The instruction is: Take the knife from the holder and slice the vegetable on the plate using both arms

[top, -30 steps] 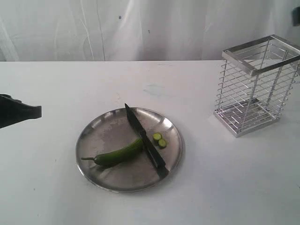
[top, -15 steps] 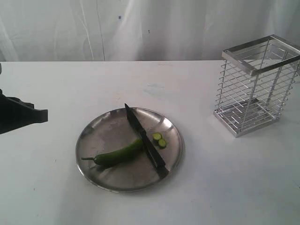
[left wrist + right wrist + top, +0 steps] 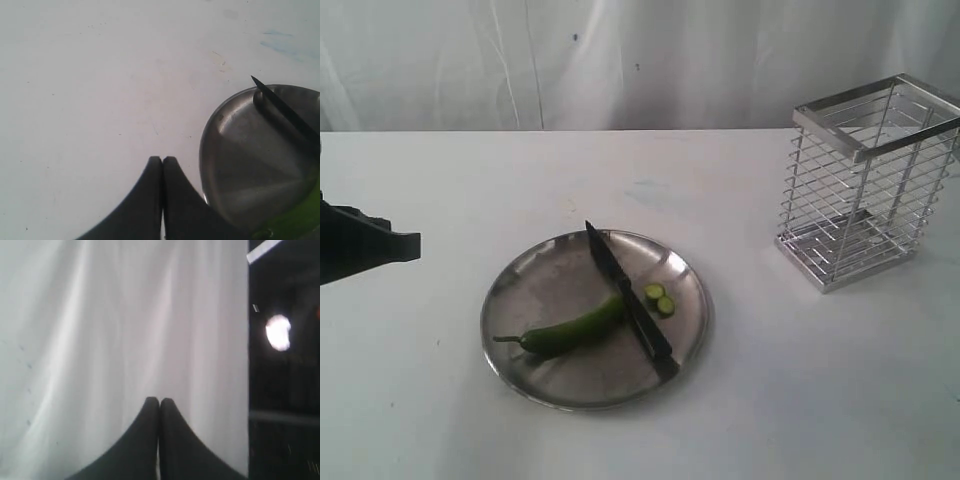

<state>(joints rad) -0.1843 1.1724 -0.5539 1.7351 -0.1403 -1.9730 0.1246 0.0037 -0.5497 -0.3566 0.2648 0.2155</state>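
Observation:
The knife [image 3: 628, 298] lies across the round steel plate [image 3: 535, 270], its tip [image 3: 256, 80] at the far rim and its black handle toward the near rim. The green vegetable [image 3: 570, 329] lies on the plate with its cut end against the blade; two small slices [image 3: 660, 297] rest on the blade's other side. The wire holder [image 3: 863, 180] stands empty at the right. My left gripper [image 3: 412, 244] is shut and empty at the left edge, clear of the plate [image 3: 250, 165]; in its wrist view the left gripper [image 3: 162, 159] hangs above bare table. My right gripper [image 3: 159, 400] is shut, facing a white curtain.
A white curtain [image 3: 620, 60] hangs behind the table. A faint bluish smudge [image 3: 650, 188] marks the tabletop beyond the plate. In the right wrist view a dark area [image 3: 285, 365] with a bright light lies beside the curtain.
My left gripper came a little further in from the left edge a second ago, then held still. Knife, vegetable and slices have not moved.

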